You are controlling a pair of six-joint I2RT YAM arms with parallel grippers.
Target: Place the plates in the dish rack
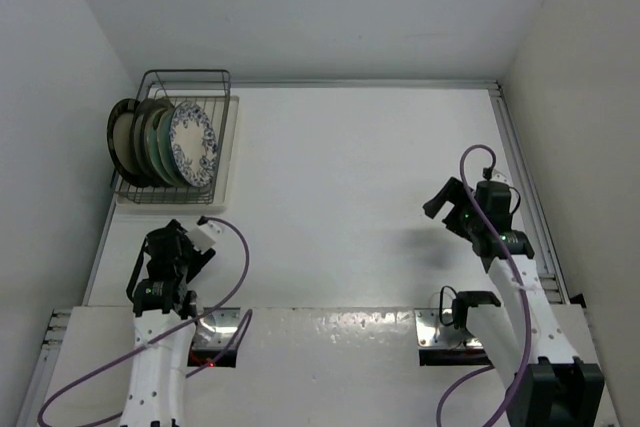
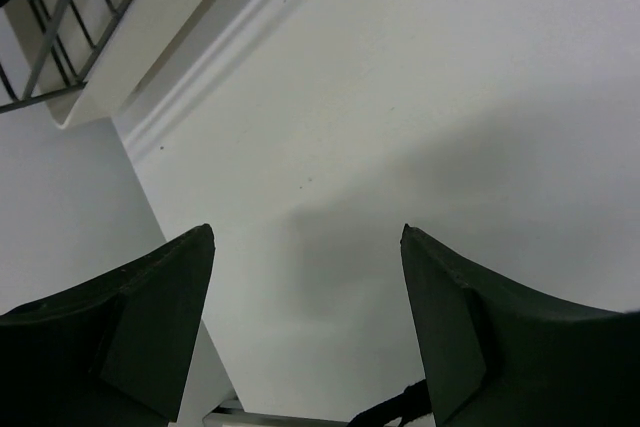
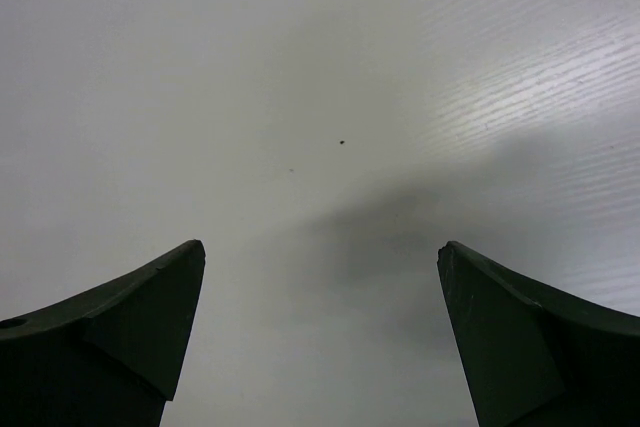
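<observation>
The dark wire dish rack on its white tray stands at the far left of the table. Several plates stand upright in it: a blue-and-white patterned plate in front, mint-green plates behind it, dark-rimmed plates at the left end. My left gripper is open and empty, just in front of the rack; a corner of the rack shows in the left wrist view, above the gripper. My right gripper is open and empty over the right side of the table, and the right wrist view shows only bare table around it.
White walls close the table on the left, back and right. A metal rail runs along the right edge. Purple cables loop from both arms near their bases.
</observation>
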